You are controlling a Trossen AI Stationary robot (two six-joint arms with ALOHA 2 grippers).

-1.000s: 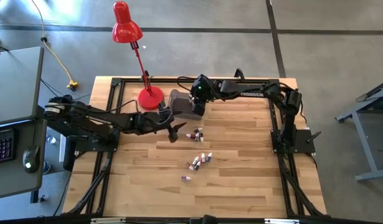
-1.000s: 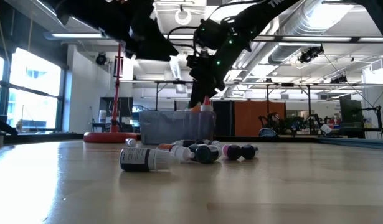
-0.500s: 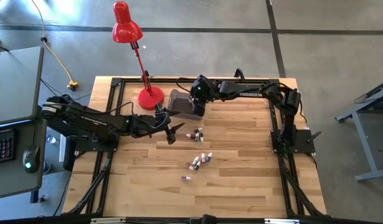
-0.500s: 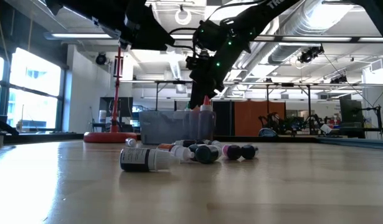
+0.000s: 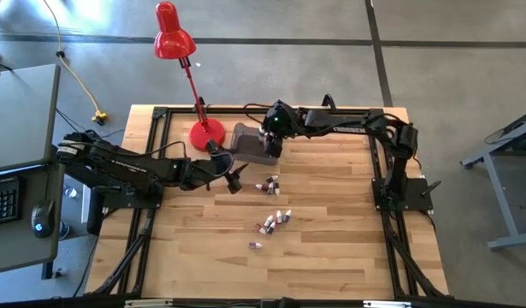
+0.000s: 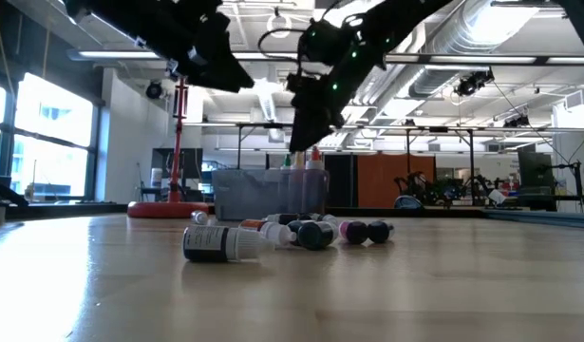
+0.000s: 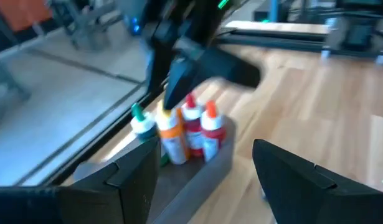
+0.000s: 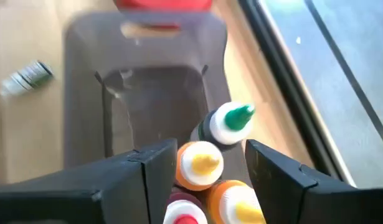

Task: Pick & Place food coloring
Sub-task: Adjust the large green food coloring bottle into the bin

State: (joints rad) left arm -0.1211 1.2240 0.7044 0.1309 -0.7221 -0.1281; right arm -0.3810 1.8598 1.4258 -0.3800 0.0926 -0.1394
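Several food coloring bottles stand upright in the grey bin (image 5: 245, 142), at its right end (image 8: 203, 163) (image 7: 190, 127), with red, yellow, orange and green caps. More bottles lie on their sides on the table in loose groups (image 5: 268, 184) (image 5: 280, 216) (image 5: 256, 245); the nearest, a dark one, shows in the low view (image 6: 223, 244). My right gripper (image 5: 268, 137) (image 8: 210, 148) hovers open over the standing bottles, a finger on either side of the yellow-capped one, touching nothing. My left gripper (image 5: 233, 180) (image 7: 205, 149) hangs open above the table, near and left of the bin.
The red desk lamp's base (image 5: 206, 135) stands just left of the bin, its stem leaning off toward the far left. A black frame rail (image 5: 263, 109) runs along the far edge behind the bin. Bare wood lies near and right of the scattered bottles (image 5: 331, 222).
My right gripper has risen from the bottles standing in the bin, leaving a red-capped bottle upright there. My left gripper has drawn back a little toward the table's left. The loose bottles have stayed where they were.
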